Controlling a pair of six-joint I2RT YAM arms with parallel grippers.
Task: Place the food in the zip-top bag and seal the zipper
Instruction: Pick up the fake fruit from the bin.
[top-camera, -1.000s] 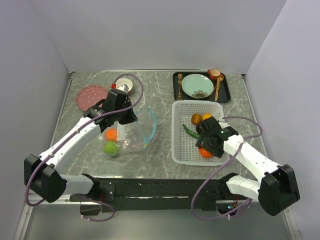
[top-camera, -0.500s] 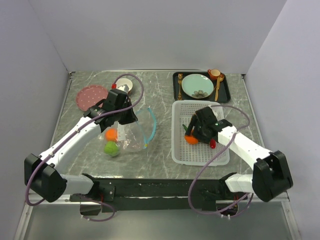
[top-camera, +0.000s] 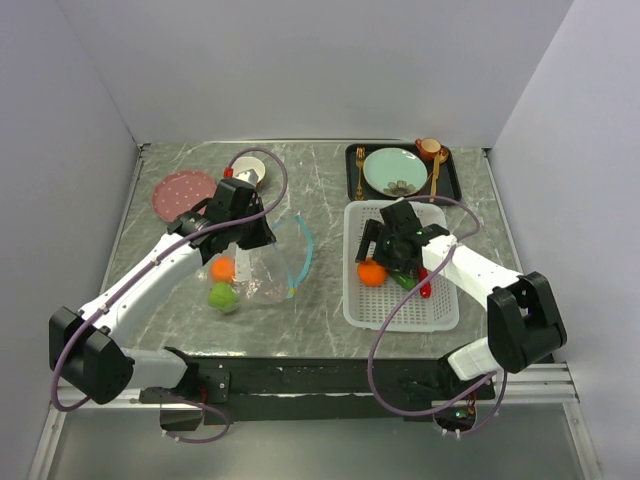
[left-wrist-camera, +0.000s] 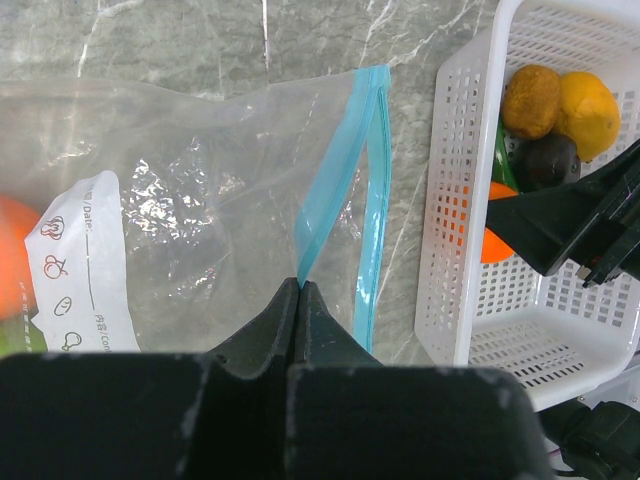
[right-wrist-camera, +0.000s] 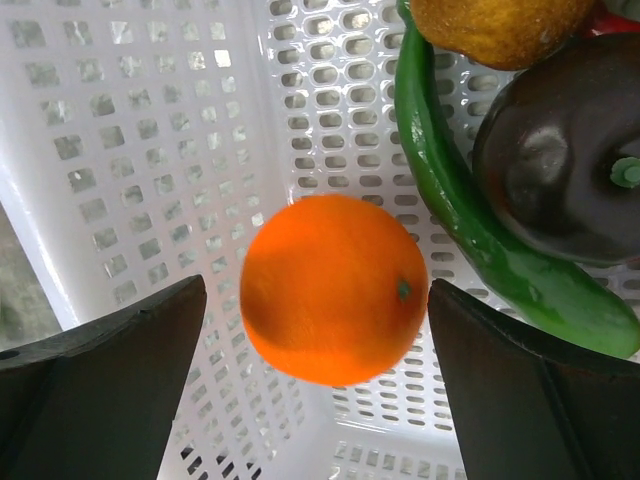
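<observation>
- Straddling the orange (right-wrist-camera: 335, 288) in the white basket (right-wrist-camera: 150, 120), the right gripper (right-wrist-camera: 315, 300) stands wide open. A gap shows on both sides of the fruit, so it holds nothing.
- The orange lies at the basket's left side, just beside the long green pepper (right-wrist-camera: 470, 230). Whether the two touch cannot be told. The dark round one (right-wrist-camera: 560, 150) and the yellow-brown fruit (right-wrist-camera: 490, 25) lie further right.
- The left gripper (left-wrist-camera: 300, 290) is fully closed, pinching one lip of the zipper (left-wrist-camera: 340, 190). This holds the mouth of the zip-top bag (left-wrist-camera: 200, 190) raised and facing right, towards the basket.
- A bagged orange (top-camera: 222, 268) and the green apple (top-camera: 222, 295) sit at the bag's left end.
- Judged step: grasping the basket orange.
- Recommended: centre the jaws on its widest girth, lower until the fingertips pass that line, then close squarely. A round toy may roll or squirt out if gripped off-centre.
- Recommended: keep the right-hand finger off the pepper, lest it be dragged along.
- Recommended: lift clear of the basket's left wall before crossing to the bag mouth.
</observation>
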